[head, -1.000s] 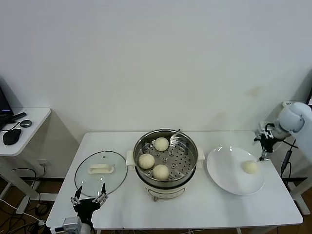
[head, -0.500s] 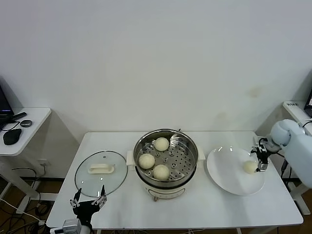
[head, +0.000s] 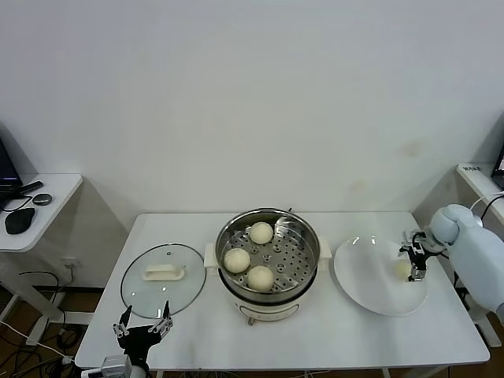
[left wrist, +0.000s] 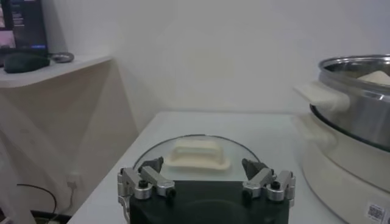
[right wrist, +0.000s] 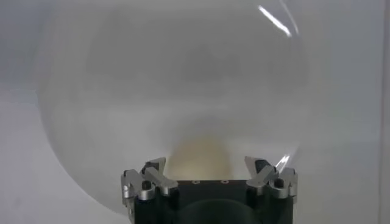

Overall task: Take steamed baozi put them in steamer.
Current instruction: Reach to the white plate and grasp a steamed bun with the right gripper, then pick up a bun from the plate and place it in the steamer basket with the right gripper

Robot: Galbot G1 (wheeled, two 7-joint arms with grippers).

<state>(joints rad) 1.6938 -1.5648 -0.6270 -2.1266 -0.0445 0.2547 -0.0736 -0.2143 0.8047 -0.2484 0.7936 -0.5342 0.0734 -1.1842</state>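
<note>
Now right gripper (head: pixel 413 264) sits spread over the last baozi (head: pixel 403 268) on the plate (head: pixel 366 287); centre it, squeeze gently.

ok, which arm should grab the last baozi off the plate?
Right. Its gripper sits open at the last baozi on the plate. The left gripper is parked near the glass lid, across the steamer.

white table (head: pixel 331 335) — lid (head: pixel 163 278), steamer (head: pixel 268 264), plate (head: pixel 370 283)

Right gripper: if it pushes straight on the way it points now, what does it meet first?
Most likely the last baozi on the white plate: it sits centred between the open right gripper fingers; the exact gap is unclear.
</note>
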